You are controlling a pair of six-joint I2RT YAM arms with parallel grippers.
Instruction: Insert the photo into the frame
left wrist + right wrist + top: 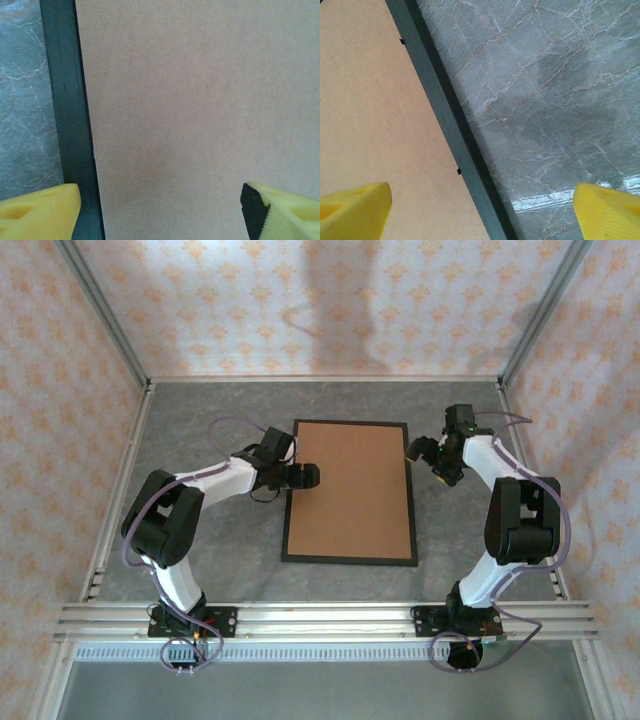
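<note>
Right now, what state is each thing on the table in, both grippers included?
frame: lying flat on the table, backing board inside it.
backing board: flat within the frame, plain brown face up.
left gripper: open, fingers straddling the frame's left edge, holding nothing.
right gripper: open, fingers straddling the frame's right edge, holding nothing.

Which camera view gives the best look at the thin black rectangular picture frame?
Top external: the thin black rectangular picture frame shows all four sides around the plain brown board. The left wrist view catches one strip of the frame; the right wrist view, a slanting stretch.
</note>
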